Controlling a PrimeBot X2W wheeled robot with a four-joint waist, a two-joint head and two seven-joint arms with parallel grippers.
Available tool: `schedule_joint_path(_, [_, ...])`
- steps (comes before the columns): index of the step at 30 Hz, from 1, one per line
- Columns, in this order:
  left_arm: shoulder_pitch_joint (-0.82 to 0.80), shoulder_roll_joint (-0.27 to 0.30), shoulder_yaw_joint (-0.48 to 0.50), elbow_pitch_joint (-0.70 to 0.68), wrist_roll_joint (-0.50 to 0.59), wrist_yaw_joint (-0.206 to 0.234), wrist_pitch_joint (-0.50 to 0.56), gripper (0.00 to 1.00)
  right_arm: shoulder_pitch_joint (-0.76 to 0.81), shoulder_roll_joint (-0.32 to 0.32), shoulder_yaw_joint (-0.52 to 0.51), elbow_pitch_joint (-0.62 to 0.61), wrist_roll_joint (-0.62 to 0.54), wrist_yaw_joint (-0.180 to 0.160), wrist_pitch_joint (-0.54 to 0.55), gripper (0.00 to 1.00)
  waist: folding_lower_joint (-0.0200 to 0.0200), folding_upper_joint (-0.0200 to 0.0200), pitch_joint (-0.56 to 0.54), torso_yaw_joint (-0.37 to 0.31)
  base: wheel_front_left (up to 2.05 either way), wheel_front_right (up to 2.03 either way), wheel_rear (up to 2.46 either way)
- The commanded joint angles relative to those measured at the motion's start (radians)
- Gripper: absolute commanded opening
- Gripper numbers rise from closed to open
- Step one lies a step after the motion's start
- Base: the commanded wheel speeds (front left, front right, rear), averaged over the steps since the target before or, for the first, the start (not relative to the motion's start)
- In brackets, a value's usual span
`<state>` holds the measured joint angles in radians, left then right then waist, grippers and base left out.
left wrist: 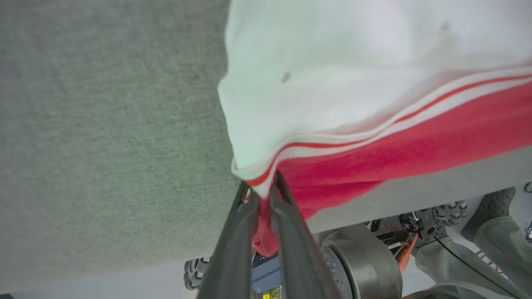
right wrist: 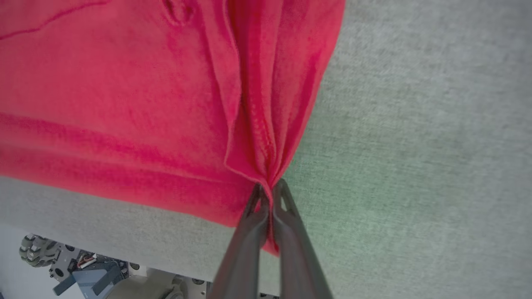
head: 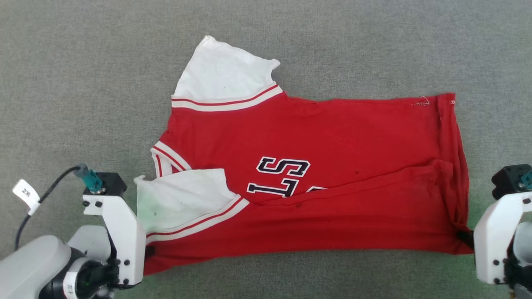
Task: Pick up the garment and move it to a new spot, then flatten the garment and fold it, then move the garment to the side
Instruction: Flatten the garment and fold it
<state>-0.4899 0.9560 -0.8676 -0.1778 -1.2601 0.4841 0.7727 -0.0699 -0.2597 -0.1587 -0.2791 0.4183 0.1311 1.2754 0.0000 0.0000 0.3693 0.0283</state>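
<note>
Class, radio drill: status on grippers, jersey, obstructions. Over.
Left gripper shut on jersey, sleeve-end corner. Right gripper shut on hem-end corner. Jersey sideways on grey mat, near edge folded over lettering. No obstruction seen.

Red garment (head: 332, 137) sideways, near edge folded over, perhaps lifted.

The left wrist bracket (head: 124, 236) and right wrist bracket (head: 494, 236) are white, rounded shells dotted with small dark screws, each topped by a black block with a teal connector (head: 90, 178). A black cable (head: 53, 182) carries a white tag (head: 25, 193). The left gripper (left wrist: 261, 189) and right gripper (right wrist: 270, 189) have long, dark, tapering fingers. The left forearm (head: 29, 265) is pale grey.
</note>
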Motion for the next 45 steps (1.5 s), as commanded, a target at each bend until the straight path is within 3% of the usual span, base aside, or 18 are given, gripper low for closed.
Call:
schedule_joint_path(1, [0.014,0.0,-0.003,0.01,-0.006,0.001,-0.007,0.0,0.008,0.01,-0.003,0.01,-0.008,-0.001,-0.013,0.0,0.0,0.0,0.003,-0.001,0.0,0.0,0.0])
schedule_joint_path(4, [0.031,-0.025,0.008,0.047,-0.024,-0.008,-0.026,0.67,0.013,0.045,0.008,0.055,-0.011,-0.001,-0.054,0.0,0.0,0.0,0.01,-0.006,0.0,0.0,0.0])
schedule_joint_path(5, [0.031,-0.024,0.01,0.061,-0.025,-0.01,-0.031,1.0,0.009,0.058,0.012,0.071,-0.009,-0.001,-0.071,0.01,0.0,0.0,0.012,-0.008,0.0,0.0,0.0])
schedule_joint_path(6, [0.03,-0.023,0.013,0.073,-0.027,-0.011,-0.035,1.0,0.008,0.061,0.022,0.086,-0.016,0.0,-0.084,0.11,0.0,0.0,0.013,-0.011,0.0,0.0,0.0])
schedule_joint_path(8, [0.021,-0.009,0.025,0.084,-0.027,-0.01,-0.035,1.0,0.002,0.072,0.026,0.107,-0.019,0.0,-0.114,0.83,0.0,0.0,0.013,-0.014,0.0,0.0,0.0])
schedule_joint_path(9, [0.008,0.001,0.035,0.082,-0.022,-0.009,-0.039,1.0,-0.004,0.074,0.03,0.108,-0.02,0.0,-0.131,0.98,0.0,0.0,0.013,-0.014,0.0,0.0,0.0])
schedule_joint_path(15, [-0.067,0.08,0.095,0.022,0.001,0.006,-0.028,1.0,-0.035,0.081,0.022,0.076,-0.017,-0.001,-0.225,1.0,0.0,0.0,0.009,-0.035,0.0,0.0,0.0])
schedule_joint_path(19, [-0.147,0.129,0.124,-0.003,0.029,-0.01,-0.005,1.0,-0.072,0.106,0.011,0.029,-0.024,0.0,-0.315,1.0,0.0,0.0,0.011,-0.069,0.0,0.0,0.0])
schedule_joint_path(22, [-0.219,0.135,0.136,0.009,0.062,-0.04,0.016,1.0,-0.107,0.129,0.024,0.0,-0.038,0.0,-0.404,1.0,0.0,0.0,0.015,-0.108,0.0,0.0,0.0])
schedule_joint_path(29, [-0.4,0.092,0.136,0.141,0.13,-0.126,0.065,1.0,-0.192,0.174,0.114,-0.014,-0.104,0.0,-0.693,1.0,0.0,0.0,0.038,-0.221,0.0,0.0,0.0])
schedule_joint_path(31, [-0.449,0.07,0.137,0.193,0.142,-0.159,0.065,1.0,-0.208,0.185,0.141,0.003,-0.129,0.0,-0.771,1.0,0.0,0.0,0.047,-0.255,0.0,0.0,0.0])
schedule_joint_path(32, [-0.498,0.051,0.13,0.249,0.169,-0.205,0.059,1.0,-0.224,0.194,0.163,0.023,-0.137,0.0,-0.842,1.0,0.0,0.0,0.056,-0.285,0.0,0.0,0.0])
schedule_joint_path(41, [-0.622,-0.025,0.11,0.511,0.213,-0.304,0.06,1.0,-0.252,0.21,0.236,0.115,-0.134,0.0,-0.992,1.0,0.0,0.0,0.093,-0.377,0.0,0.0,0.0])
schedule_joint_path(45, [-0.659,-0.05,0.099,0.629,0.209,-0.307,0.105,1.0,-0.263,0.209,0.258,0.151,-0.107,0.0,-1.012,1.0,0.0,0.0,0.109,-0.399,0.0,0.0,0.0])
